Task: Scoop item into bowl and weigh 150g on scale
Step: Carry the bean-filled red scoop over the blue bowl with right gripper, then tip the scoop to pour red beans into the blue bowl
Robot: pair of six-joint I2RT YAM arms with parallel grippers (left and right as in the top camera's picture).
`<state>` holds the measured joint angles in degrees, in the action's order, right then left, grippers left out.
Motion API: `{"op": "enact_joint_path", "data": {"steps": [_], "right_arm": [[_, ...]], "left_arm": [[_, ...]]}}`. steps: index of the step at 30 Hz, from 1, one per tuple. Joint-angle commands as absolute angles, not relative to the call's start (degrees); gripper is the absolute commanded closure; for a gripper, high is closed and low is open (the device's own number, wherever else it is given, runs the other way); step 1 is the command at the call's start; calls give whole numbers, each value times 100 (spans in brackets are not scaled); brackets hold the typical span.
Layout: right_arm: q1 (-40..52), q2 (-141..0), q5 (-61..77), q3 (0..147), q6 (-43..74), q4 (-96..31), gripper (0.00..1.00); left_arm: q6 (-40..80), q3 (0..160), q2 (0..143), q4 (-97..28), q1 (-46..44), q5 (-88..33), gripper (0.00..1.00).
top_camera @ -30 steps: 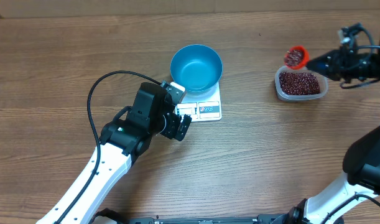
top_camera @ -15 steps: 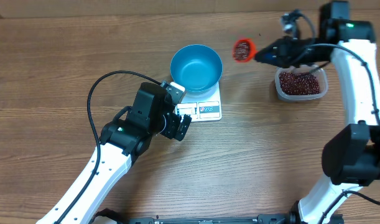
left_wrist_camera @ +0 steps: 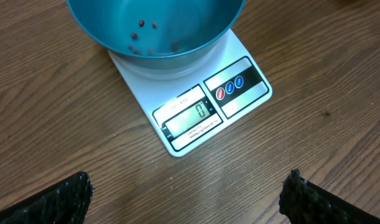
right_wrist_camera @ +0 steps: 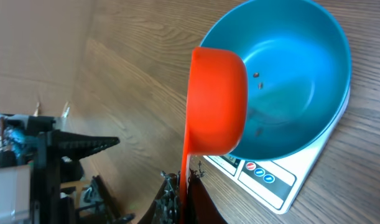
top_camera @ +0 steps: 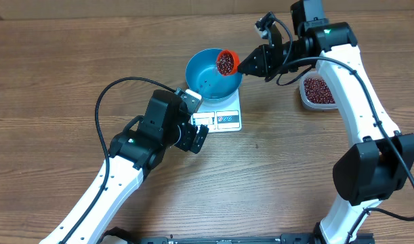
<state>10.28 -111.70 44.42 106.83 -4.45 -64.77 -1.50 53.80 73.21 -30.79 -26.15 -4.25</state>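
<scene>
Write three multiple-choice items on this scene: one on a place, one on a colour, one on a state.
1. Where does the bowl stand?
A. in a sink
B. on the scale
C. on a tray

2. What colour is the scoop?
A. green
B. white
C. orange

3. How is the left gripper?
A. open, holding nothing
B. shut on the scoop
C. shut on the bowl

Answers:
1 B: the scale's display end sticks out from under the bowl.
2 C: its orange cup fills the middle of the right wrist view.
3 A: its fingers stand wide apart with nothing between them.
</scene>
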Motion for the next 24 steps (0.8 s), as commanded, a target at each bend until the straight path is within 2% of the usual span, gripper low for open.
{"op": "enact_joint_path", "data": {"steps": [1, 8, 16, 24], "right_arm": [[1017, -11091, 4200, 10796, -296, -6392, 96], [1074, -11262, 4106, 10796, -301, -6222, 96], [1426, -11496, 3116, 10796, -301, -5996, 96], [2058, -11500, 1103, 10796, -301, -5793, 96]], "left_arm": [[-174, 5360, 7349, -3063, -2589, -388, 0], [-174, 5360, 7349, -3063, -2589, -388, 0], [-174, 5360, 7349, -3063, -2589, -388, 0], [-174, 5360, 7349, -3063, -2589, -388, 0]]}}
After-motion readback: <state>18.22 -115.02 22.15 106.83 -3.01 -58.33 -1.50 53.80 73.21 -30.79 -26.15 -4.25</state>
